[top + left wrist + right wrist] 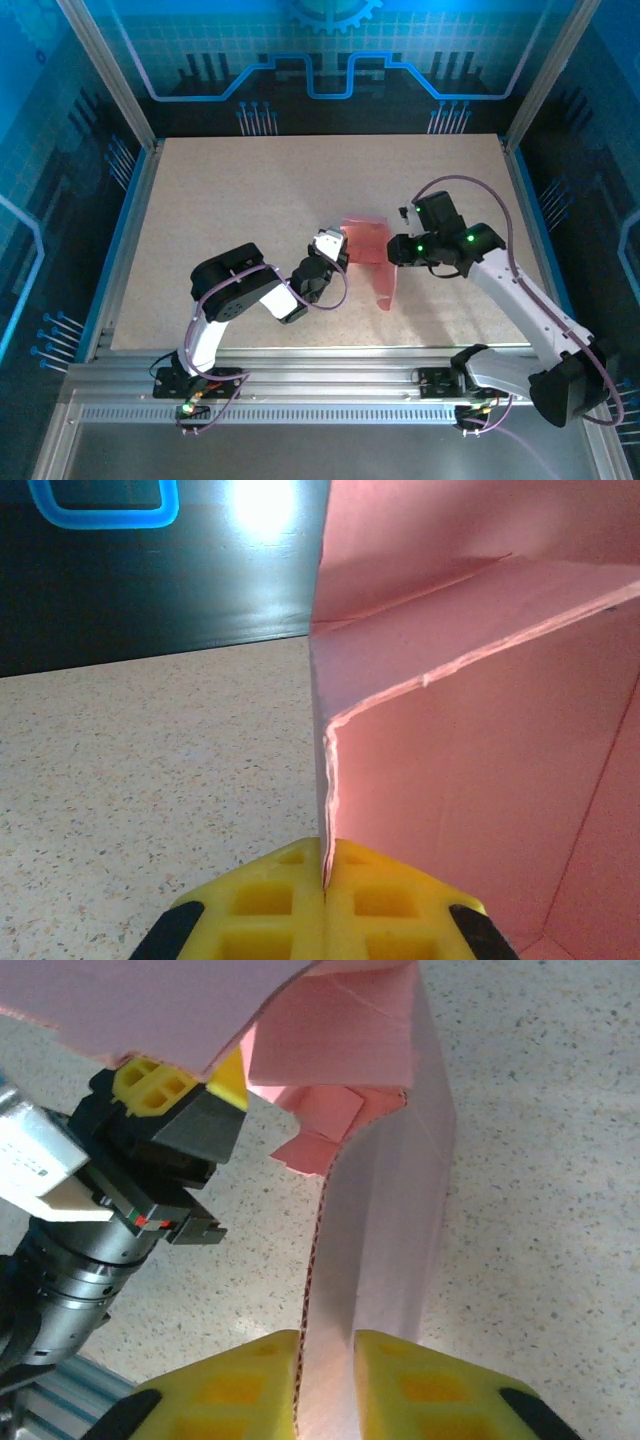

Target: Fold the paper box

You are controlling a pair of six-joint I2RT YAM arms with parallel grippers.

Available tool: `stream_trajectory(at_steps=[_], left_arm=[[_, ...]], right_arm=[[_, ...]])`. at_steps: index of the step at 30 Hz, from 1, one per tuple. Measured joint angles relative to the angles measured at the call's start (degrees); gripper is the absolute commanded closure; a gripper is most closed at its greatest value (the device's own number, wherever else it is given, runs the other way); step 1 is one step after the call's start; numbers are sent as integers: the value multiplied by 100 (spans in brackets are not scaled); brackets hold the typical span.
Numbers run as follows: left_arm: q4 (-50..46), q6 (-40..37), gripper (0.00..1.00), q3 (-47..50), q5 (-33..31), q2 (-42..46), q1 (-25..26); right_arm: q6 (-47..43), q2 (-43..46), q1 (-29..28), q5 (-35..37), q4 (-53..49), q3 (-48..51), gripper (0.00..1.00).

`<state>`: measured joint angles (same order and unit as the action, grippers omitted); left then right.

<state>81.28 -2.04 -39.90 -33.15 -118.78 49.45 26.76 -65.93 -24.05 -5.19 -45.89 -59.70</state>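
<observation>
The paper box (370,250) is a pink card sheet with flaps, partly folded and held up above the middle of the table between both arms. My left gripper (335,250) is shut on the sheet's left edge; in the left wrist view the thin card edge (326,810) runs down between the closed yellow fingers (270,905). My right gripper (397,248) is closing on a folded flap; the right wrist view shows that pale pink strip (385,1220) between its yellow fingers (425,1380). A long flap (385,290) hangs down toward the near edge.
The speckled tabletop (250,200) lies under the sheet, framed by metal posts and blue-lit panels. An aluminium rail (320,385) with both arm bases runs along the near edge. In the right wrist view the left arm's wrist (110,1210) sits close on the left.
</observation>
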Motion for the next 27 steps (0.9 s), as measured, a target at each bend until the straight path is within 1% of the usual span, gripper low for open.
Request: stream_trajectory(at_steps=[4,7,12,18,27], left_arm=[[4,0,100,11,0,2,0],[7,0,100,11,-2,0,0],[7,0,100,11,-2,0,0],[4,-2,100,11,-9,2,0],[4,-2,100,11,-17,0,0]], right_arm=[[87,-9,138,-133,22,2,95],[208,0,249,-387,125,37,100],[431,232,675,-1056,577,529,100],[935,544,1088,-1980,1423,1340,100],[1733,793,1604,-2844,2315,2096,100]])
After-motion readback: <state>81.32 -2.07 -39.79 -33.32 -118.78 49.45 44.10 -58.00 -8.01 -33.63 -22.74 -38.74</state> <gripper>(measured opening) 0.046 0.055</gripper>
